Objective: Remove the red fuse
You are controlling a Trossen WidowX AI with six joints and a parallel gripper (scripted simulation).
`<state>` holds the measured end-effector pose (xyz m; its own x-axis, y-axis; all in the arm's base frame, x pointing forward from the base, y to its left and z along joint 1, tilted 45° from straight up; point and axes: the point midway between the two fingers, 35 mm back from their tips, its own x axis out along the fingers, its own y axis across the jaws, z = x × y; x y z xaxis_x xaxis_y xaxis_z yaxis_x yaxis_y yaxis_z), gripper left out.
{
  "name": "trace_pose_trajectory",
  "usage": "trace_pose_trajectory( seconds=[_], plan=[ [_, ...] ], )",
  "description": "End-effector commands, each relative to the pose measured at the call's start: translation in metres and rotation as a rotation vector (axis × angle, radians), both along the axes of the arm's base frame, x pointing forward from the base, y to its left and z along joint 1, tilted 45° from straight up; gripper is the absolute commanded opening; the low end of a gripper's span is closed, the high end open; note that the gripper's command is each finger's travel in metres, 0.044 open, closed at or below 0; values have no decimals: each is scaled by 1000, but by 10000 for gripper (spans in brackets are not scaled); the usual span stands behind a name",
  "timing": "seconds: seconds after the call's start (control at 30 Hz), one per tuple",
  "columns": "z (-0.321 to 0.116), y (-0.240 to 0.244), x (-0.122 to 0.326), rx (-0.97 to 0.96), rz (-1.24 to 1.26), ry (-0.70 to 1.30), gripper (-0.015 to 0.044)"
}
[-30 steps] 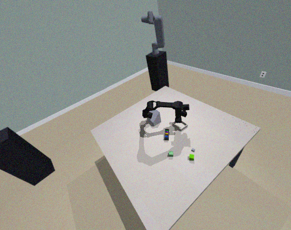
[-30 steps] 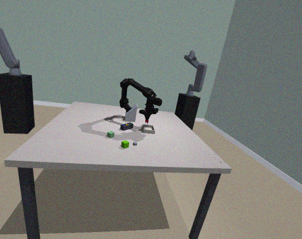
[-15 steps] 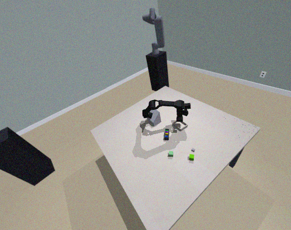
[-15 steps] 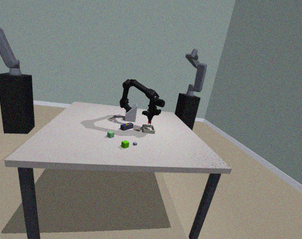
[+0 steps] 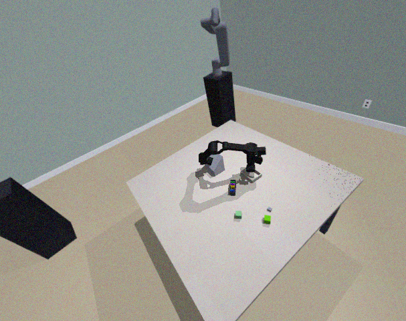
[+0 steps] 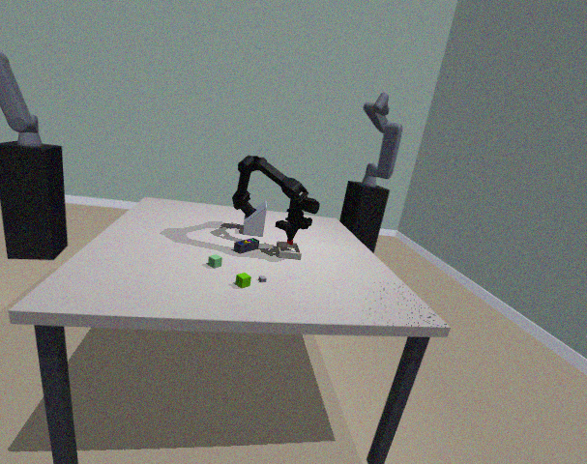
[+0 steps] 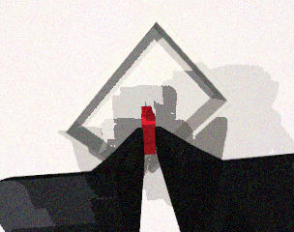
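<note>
The red fuse [image 6: 289, 243] [image 7: 148, 123] is between the fingertips of my gripper [image 6: 290, 241] [image 7: 148, 132], which is shut on it. In the wrist view the fuse shows over the inside of the tray, near its middle. The square grey tray [image 5: 255, 180] [image 6: 291, 256] [image 7: 108, 77] stands under the gripper; how high the fuse is above its floor is hard to tell. The dark fuse block [image 5: 232, 193] [image 6: 240, 247] stands beside the tray, with green, purple, yellow and blue fuses in it. The wrist view does not show the block.
A pale green block [image 5: 238, 214] [image 6: 215, 261], a bright green cube [image 5: 267, 219] [image 6: 243, 279] and a small grey cube [image 5: 269, 209] [image 6: 262, 278] lie on the table. A grey wedge-shaped block [image 5: 216, 164] [image 6: 255, 222] stands near the arm's base.
</note>
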<state>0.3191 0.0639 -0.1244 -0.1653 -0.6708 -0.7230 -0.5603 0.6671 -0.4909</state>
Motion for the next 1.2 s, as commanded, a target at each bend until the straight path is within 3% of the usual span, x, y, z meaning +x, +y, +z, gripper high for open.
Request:
trace_pose_trajectory(
  seconds=[0.0, 0.07, 0.5, 0.63, 1.17],
  plan=[
    [-5, -5, -2, -4, 8, 5, 0],
    [-5, -6, -2, -4, 8, 5, 0],
    [-1, -1, 0, -1, 0, 1, 330],
    [23, 22, 4, -3, 8, 6, 330],
    [22, 20, 4, -7, 15, 11, 330]
  ],
)
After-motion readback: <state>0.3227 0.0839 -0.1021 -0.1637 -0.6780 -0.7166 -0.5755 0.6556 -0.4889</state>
